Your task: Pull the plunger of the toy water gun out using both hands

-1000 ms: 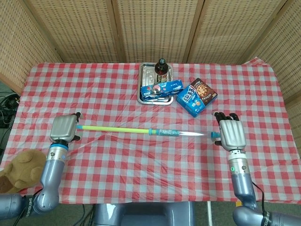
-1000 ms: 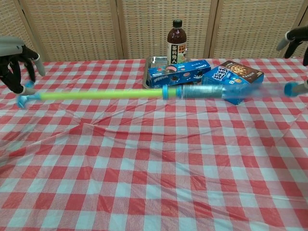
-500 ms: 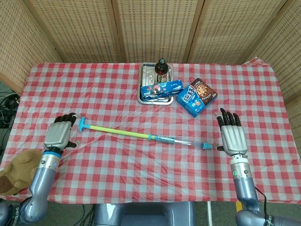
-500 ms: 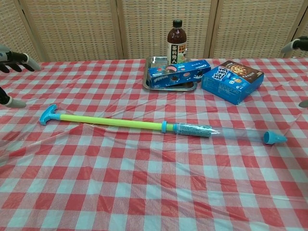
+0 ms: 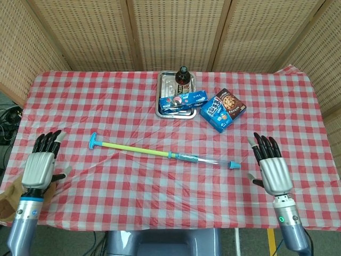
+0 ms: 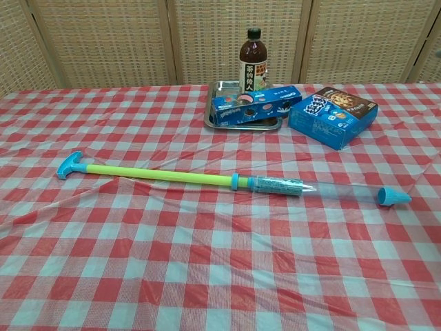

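Observation:
The toy water gun [image 5: 165, 153] [image 6: 234, 181] lies flat on the checked tablecloth, slanting from upper left to lower right. Its yellow-green plunger rod [image 5: 136, 149] [image 6: 158, 174] is drawn far out, ending in a blue T-handle [image 5: 94, 141] [image 6: 69, 165]. The clear barrel [image 5: 205, 159] [image 6: 331, 191] ends in a blue nozzle cap [image 5: 233, 165] [image 6: 392, 197]. My left hand [image 5: 40, 166] hovers open near the table's left front edge, well apart from the handle. My right hand [image 5: 272, 168] is open at the right front, clear of the nozzle. Neither hand shows in the chest view.
A metal tray [image 5: 162, 90] [image 6: 218, 89] at the back holds a dark bottle [image 5: 183, 78] [image 6: 253, 58] and a blue biscuit box [image 5: 184, 100] [image 6: 256, 105]. A blue cookie box [image 5: 222, 110] [image 6: 332, 116] lies right of it. A brown plush toy [image 5: 6, 201] sits on the front left corner.
Both hands have released the gun and drawn back toward the front edge, out of the chest view. The gun dropped from the air onto the cloth and now lies still.

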You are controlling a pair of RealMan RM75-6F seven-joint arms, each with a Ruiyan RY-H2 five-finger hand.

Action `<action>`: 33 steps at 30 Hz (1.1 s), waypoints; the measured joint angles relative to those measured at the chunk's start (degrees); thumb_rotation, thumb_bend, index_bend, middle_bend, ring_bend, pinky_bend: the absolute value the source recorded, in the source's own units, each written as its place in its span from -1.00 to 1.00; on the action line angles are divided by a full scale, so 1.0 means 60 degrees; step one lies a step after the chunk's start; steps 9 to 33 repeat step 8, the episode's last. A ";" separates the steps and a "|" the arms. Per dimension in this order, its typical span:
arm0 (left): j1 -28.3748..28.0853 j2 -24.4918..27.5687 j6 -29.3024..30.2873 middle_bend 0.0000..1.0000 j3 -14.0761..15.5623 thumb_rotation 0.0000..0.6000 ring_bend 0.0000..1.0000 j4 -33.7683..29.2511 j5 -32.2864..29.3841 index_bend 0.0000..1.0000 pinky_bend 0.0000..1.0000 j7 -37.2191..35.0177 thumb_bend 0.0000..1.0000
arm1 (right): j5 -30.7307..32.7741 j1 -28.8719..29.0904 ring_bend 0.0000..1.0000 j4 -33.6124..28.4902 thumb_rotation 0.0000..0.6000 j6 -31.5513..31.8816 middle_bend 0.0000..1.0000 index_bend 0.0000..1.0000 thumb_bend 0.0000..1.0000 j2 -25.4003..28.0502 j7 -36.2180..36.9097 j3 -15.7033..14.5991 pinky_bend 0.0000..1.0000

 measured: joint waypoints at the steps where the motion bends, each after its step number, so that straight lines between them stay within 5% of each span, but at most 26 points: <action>1: 0.0161 -0.0042 0.0155 -1.00 0.0089 1.00 -1.00 0.0183 0.0179 -1.00 -1.00 -0.0050 -0.58 | -0.0318 -0.0168 -1.00 0.0301 1.00 0.0265 -1.00 -1.00 -0.67 0.0001 0.0262 -0.0118 -1.00; 8: 0.1243 -0.0491 0.1087 -1.00 0.0490 1.00 -1.00 0.1408 0.1025 -1.00 -1.00 -0.0378 -0.62 | -0.1030 -0.1043 -1.00 0.1124 1.00 0.1160 -1.00 -1.00 -0.70 0.0116 0.0994 -0.0464 -1.00; 33: 0.1243 -0.0491 0.1087 -1.00 0.0490 1.00 -1.00 0.1408 0.1025 -1.00 -1.00 -0.0378 -0.62 | -0.1030 -0.1043 -1.00 0.1124 1.00 0.1160 -1.00 -1.00 -0.70 0.0116 0.0994 -0.0464 -1.00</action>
